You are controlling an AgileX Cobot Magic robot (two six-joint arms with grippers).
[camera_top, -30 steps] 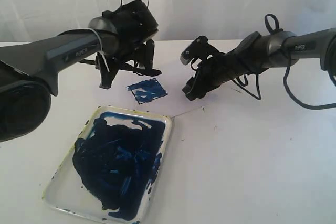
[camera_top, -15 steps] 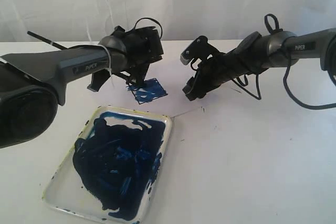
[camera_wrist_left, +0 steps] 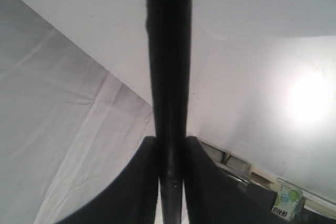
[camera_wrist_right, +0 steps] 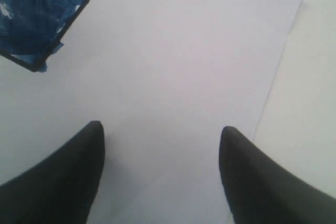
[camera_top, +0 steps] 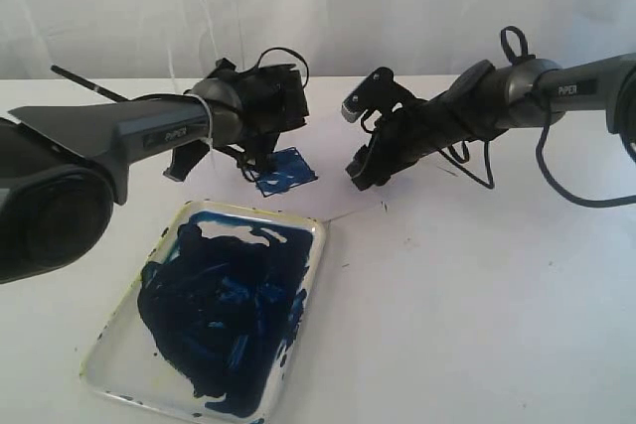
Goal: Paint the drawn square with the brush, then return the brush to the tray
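Observation:
The drawn square (camera_top: 288, 172) lies on white paper behind the tray, its inside smeared blue; the right wrist view shows one corner of the drawn square (camera_wrist_right: 32, 15). My left gripper (camera_top: 252, 152) hangs over the square's left edge, shut on the brush. The thin black handle of the brush (camera_top: 79, 77) sticks out up and to the left, and the brush (camera_wrist_left: 169, 77) runs between the jaws in the left wrist view. The brush tip is hidden behind the gripper. The tray (camera_top: 319, 237), smeared with dark blue paint, sits at the front left. My right gripper (camera_top: 362, 168) hovers open, right of the square.
The white paper sheet (camera_wrist_right: 184, 51) lies under my right gripper (camera_wrist_right: 161, 129), its edge (camera_wrist_right: 273, 87) running close by the jaws. A white cloth backdrop hangs behind the table. Both arms reach in from the sides, and cables loop off the right arm (camera_top: 556, 161).
My left gripper has dropped and tilted down toward the painted square, and the brush handle has swung up to the left. The right arm has not moved.

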